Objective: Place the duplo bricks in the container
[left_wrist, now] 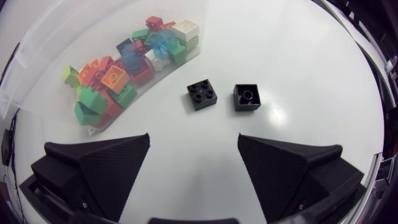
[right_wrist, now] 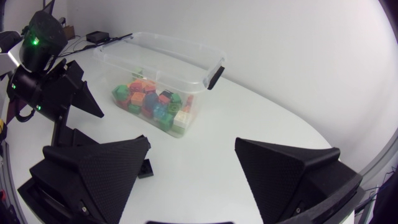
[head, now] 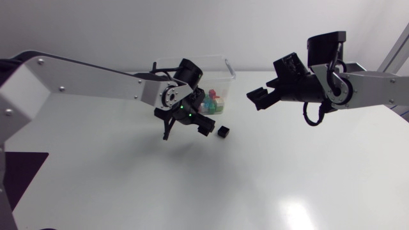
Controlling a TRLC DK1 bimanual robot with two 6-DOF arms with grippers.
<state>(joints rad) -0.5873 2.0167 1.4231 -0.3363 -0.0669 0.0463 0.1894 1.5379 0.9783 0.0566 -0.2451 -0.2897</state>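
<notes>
Left claw: the matte black left claw [left_wrist: 194, 140] is spread wide and empty, hanging above the white tabletop [head: 192, 191] just beside the container.
Right claw: the matte black right claw [right_wrist: 193, 143] is also spread and holds nothing. It hangs off the container's right side, well apart from the loose bricks.
Container: the clear plastic box with a black latch [right_wrist: 161, 43] stands upright and open-topped. A heap of coloured duplo bricks [left_wrist: 124, 68] already lies inside it.
Loose bricks: two remain on the tabletop near the box wall, a black square brick lying studs-up [left_wrist: 201, 95] and a black square brick turned hollow-side-up [left_wrist: 247, 97]. They sit near each other without touching.
Key relation: both black bricks lie ahead of the left claw, roughly in line with the gap between its fingers, and the studs-up one sits nearer the middle of that gap.
Axis: each brick is square, so neither has a long side. The studs-up one sits slightly skewed to the fingers.
Nearer arm: the left, by my judgement, so the next pick falls to it.
Progress: nearly finished.
</notes>
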